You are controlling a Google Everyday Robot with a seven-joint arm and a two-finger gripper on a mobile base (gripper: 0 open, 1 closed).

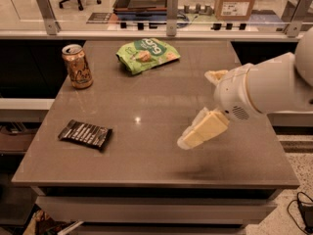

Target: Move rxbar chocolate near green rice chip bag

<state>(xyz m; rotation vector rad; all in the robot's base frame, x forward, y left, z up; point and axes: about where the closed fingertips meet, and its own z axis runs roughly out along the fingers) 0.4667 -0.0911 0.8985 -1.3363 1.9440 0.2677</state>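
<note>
Camera view: a white robot arm (264,89) reaches in from the right over a smooth grey-brown surface (146,102) with a faint sheen. Its gripper (190,140), a cream-coloured wedge, hangs above the near right part of the surface, carrying nothing. The jaws are spread wide open.

The chocolate bar (85,133) lies flat, well away to the left of the jaws and slightly nearer the front edge. It is a thin rectangle in a dark glossy wrapper with pale stripes, set at a slight slant. The green chip bag (146,55) sits far beyond the jaws and a little to their left, crinkled, puffy and soft. A tan metal can (77,66) stands upright further left of the bag.

The step in hand looks like the reach for the bar. Being so flat, it probably wants the jaws brought low across its narrow width, turned to match its slant.
</note>
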